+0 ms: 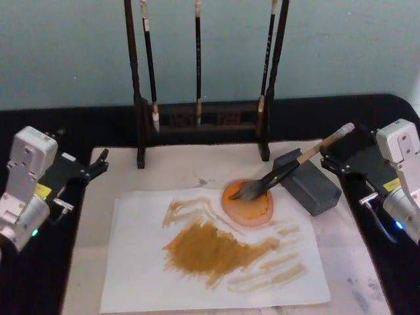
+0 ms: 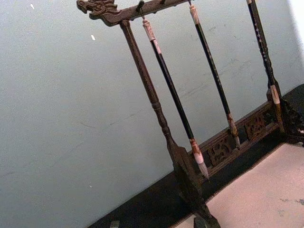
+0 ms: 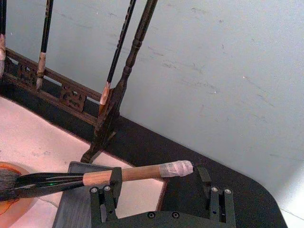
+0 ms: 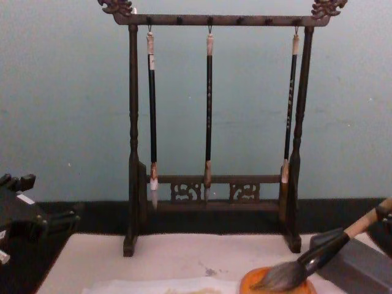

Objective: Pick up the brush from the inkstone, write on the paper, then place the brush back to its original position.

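The brush (image 1: 289, 169) lies slanted, its grey tuft in an orange dish (image 1: 252, 209) and its tan handle across the grey inkstone (image 1: 314, 189). In the right wrist view the brush (image 3: 142, 173) has its whitish end between the fingers of my open right gripper (image 3: 159, 179), one finger (image 3: 114, 176) crossing the handle. My right gripper (image 1: 336, 152) sits at the table's right side by the handle's end. The paper (image 1: 141, 262) lies on the mat's front half, covered with brown strokes. My left gripper (image 1: 95, 167) is parked open at the far left, away from everything.
A dark wooden rack (image 1: 200, 125) with three slim black-handled brushes (image 4: 209, 110) stands at the back of the pale mat (image 1: 184, 164). Black table surface surrounds the mat. The dish overlaps the paper's far right corner.
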Controlling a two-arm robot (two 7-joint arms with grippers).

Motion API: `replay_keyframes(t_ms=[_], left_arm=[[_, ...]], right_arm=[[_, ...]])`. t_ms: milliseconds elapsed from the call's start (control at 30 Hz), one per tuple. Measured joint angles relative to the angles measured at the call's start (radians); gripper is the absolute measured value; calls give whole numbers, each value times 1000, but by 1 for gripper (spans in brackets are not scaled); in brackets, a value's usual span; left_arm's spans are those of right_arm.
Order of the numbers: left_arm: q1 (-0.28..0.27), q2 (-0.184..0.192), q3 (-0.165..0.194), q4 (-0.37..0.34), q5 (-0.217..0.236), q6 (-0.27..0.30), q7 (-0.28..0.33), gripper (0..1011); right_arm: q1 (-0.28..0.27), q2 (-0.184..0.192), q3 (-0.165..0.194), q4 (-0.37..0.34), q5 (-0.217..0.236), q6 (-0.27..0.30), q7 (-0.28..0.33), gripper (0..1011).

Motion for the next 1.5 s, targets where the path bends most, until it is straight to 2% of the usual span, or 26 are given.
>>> replay_keyframes(t_ms=[1500], left_arm=[[0,0,0,0,0,0,0,1010]], right_arm=[[0,0,0,0,0,0,0,1000]])
